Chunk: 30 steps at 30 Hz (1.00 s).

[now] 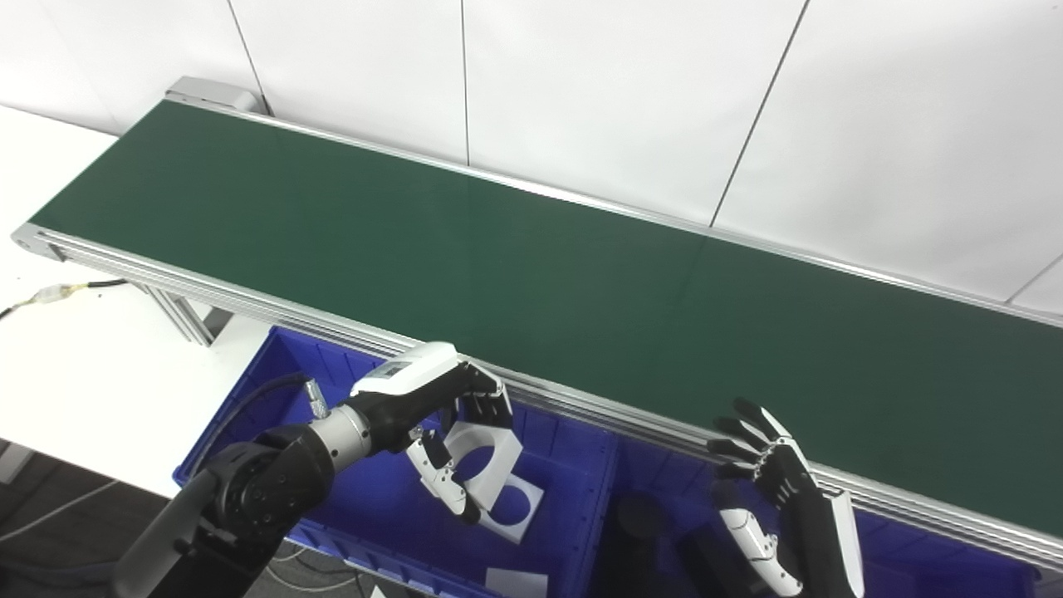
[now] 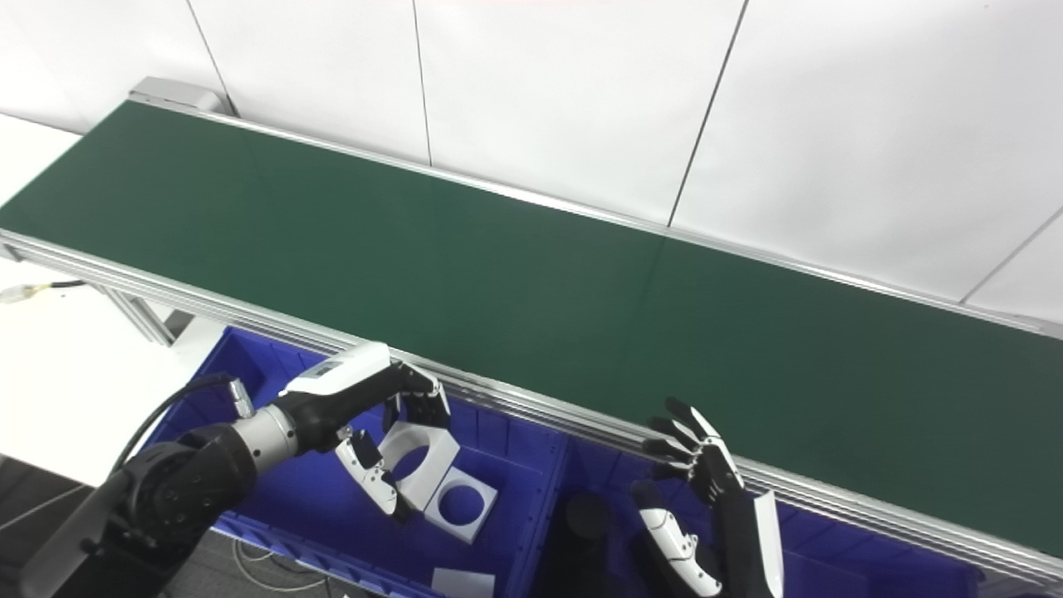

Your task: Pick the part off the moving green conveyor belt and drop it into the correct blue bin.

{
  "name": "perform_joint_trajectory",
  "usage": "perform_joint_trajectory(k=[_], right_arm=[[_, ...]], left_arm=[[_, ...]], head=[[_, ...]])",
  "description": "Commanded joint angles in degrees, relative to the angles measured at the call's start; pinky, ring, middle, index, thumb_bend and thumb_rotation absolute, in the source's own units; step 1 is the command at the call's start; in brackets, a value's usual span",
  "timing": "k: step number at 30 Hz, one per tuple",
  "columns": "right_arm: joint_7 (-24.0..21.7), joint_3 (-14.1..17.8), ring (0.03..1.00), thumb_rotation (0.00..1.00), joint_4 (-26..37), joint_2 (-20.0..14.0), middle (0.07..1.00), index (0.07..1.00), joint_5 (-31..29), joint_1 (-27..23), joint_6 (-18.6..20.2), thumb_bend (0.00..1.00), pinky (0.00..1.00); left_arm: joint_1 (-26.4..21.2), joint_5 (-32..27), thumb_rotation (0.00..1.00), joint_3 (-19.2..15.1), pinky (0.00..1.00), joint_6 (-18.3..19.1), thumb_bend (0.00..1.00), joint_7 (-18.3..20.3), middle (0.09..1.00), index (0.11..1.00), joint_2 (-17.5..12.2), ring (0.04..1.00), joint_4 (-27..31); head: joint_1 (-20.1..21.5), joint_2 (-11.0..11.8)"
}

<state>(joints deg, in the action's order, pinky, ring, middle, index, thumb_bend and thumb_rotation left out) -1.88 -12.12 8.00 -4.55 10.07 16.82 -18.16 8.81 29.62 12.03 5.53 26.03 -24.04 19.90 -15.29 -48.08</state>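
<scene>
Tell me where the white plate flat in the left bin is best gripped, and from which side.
Probably by an outer edge, from above. The plate lies flat on the left bin floor, so its underside is unreachable. Its round hole offers a second hold: pinch hole rim to edge. The left hand, holding another plate, partly covers it.

Matt green conveyor belt (image 1: pixel 515 266), brushed-metal rails (image 1: pixel 249 303), glossy blue plastic bin (image 1: pixel 374 507).
</scene>
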Motion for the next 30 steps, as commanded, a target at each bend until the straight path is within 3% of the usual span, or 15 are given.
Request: perform_joint_trajectory(k=[1, 8, 14, 30], right_arm=[[-0.2, 0.3, 0.692, 0.63, 2.0, 0.4, 0.774, 0.850, 0.2, -0.1, 0.4, 0.56, 0.57], [-0.1, 0.4, 0.691, 0.61, 2.2, 0.8, 0.773, 0.847, -0.3, 0.2, 0.3, 0.56, 0.57], [-0.1, 0.4, 0.691, 0.61, 2.4, 1.1, 0.771, 0.847, 0.1, 0.1, 0.6, 0.55, 0.57], [0.1, 0.4, 0.688, 0.59, 2.5, 1.2, 0.768, 0.846, 1.2, -0.1, 0.1, 0.52, 0.56]], left_arm=[[-1.0, -0.1, 0.00, 0.0, 0.37, -2.8, 0.50, -2.5, 0.484, 0.520, 0.1, 0.412, -0.2], [-2.2, 2.1, 0.00, 1.9, 0.43, -5.6, 0.50, -5.4, 0.477, 0.517, 0.8, 0.420, -6.3], [-3.6, 5.0, 0.00, 4.6, 0.49, -10.2, 0.50, -8.8, 0.472, 0.513, 0.9, 0.433, -11.6], [-6.3, 9.8, 0.00, 7.6, 0.54, -11.7, 0.50, -12.2, 0.478, 0.509, 2.2, 0.448, -18.7]], head=[[0.3, -0.1], [1.1, -0.3], [1.1, -0.4], [2.1, -0.9]])
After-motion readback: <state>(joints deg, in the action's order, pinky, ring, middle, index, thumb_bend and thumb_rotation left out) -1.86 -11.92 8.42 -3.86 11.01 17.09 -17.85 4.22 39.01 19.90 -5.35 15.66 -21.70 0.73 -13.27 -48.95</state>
